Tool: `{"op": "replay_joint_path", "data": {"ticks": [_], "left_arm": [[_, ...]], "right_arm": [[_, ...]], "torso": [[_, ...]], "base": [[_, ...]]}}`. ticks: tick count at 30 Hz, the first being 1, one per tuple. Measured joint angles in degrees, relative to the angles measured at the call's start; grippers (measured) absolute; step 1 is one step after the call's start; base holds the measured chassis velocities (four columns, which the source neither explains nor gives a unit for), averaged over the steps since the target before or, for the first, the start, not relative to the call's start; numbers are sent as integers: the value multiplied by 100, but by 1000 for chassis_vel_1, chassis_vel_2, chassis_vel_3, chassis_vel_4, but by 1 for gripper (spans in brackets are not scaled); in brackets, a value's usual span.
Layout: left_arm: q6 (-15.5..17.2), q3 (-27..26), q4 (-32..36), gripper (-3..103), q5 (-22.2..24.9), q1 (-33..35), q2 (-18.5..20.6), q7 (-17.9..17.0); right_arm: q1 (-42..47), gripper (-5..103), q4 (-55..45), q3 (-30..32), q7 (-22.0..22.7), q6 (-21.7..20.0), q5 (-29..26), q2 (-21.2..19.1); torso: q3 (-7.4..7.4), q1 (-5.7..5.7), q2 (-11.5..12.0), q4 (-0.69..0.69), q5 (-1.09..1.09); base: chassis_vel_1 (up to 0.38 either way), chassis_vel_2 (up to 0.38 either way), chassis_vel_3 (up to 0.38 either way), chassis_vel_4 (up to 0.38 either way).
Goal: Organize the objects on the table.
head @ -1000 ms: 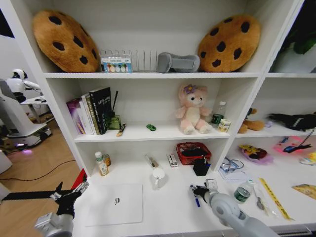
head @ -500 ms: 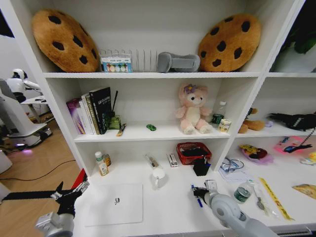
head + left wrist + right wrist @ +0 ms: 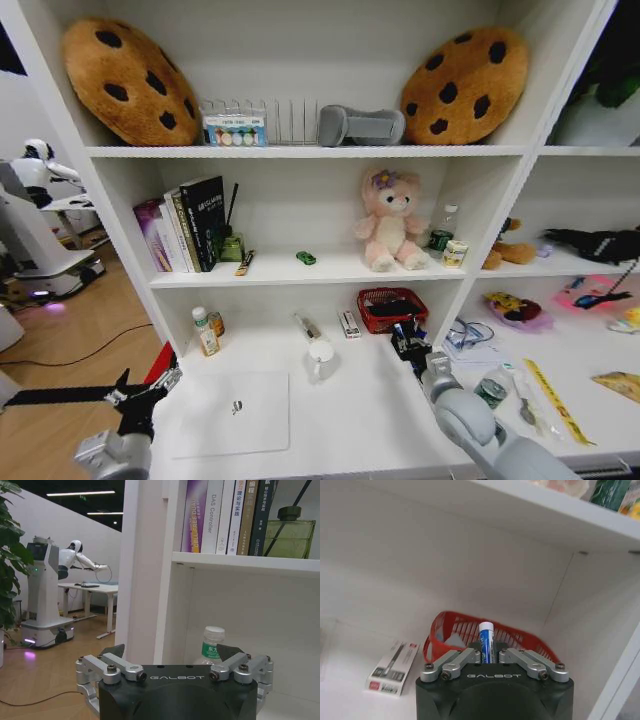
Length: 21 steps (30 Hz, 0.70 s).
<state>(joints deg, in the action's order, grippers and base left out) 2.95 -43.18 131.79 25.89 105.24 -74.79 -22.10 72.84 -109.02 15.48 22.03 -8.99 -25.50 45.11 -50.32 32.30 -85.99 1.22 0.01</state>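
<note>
Right gripper [image 3: 408, 338] is held above the table [image 3: 350, 420], just in front of the red mesh basket [image 3: 392, 309] in the lowest shelf bay. In the right wrist view its fingers [image 3: 470, 656] are seen clamped tight on a blue pen [image 3: 486, 641], white tip pointed up, red basket directly behind. A small boxed item [image 3: 393, 667] is seen lying beside the basket. Left gripper [image 3: 140, 388] is parked off the table's left edge, jaws spread wide and nothing gripped. Silver laptop [image 3: 232, 412] is left closed, flat on the table's front left. Yellow ruler [image 3: 554, 400] and green-labelled clear bottle are seen on the right of the table, well apart from the laptop. Tiny green toy car [image 3: 306, 258] is sat on the middle shelf.
</note>
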Motion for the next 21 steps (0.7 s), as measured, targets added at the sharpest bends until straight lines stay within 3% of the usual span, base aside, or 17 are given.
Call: {"op": "replay_joint_path", "data": {"ticks": [3, 9, 15, 21], "left_arm": [[-10, -23, 8, 100, 0, 22, 3, 0], [-12, -8, 7, 100, 1, 6, 6, -11], [-11, 6, 0, 100, 1, 0, 17, -23], [-11, -1, -14, 100, 1, 0, 33, -41]], "right_arm": [[-263, 12, 273, -34, -68, 416, 374, 102], [-683, 12, 462, -89, -88, 790, 550, 186], [-916, 12, 811, -87, -127, 1107, 841, 195], [-1029, 12, 1258, -127, -185, 1281, 784, 337]], "torso": [[0, 0, -1, 0, 0], [0, 0, 0, 0, -1], [1, 0, -1, 0, -2], [1, 0, -1, 0, -2]], "base": [[0, 0, 0, 0], [0, 0, 0, 0], [0, 0, 0, 0], [0, 0, 0, 0]]}}
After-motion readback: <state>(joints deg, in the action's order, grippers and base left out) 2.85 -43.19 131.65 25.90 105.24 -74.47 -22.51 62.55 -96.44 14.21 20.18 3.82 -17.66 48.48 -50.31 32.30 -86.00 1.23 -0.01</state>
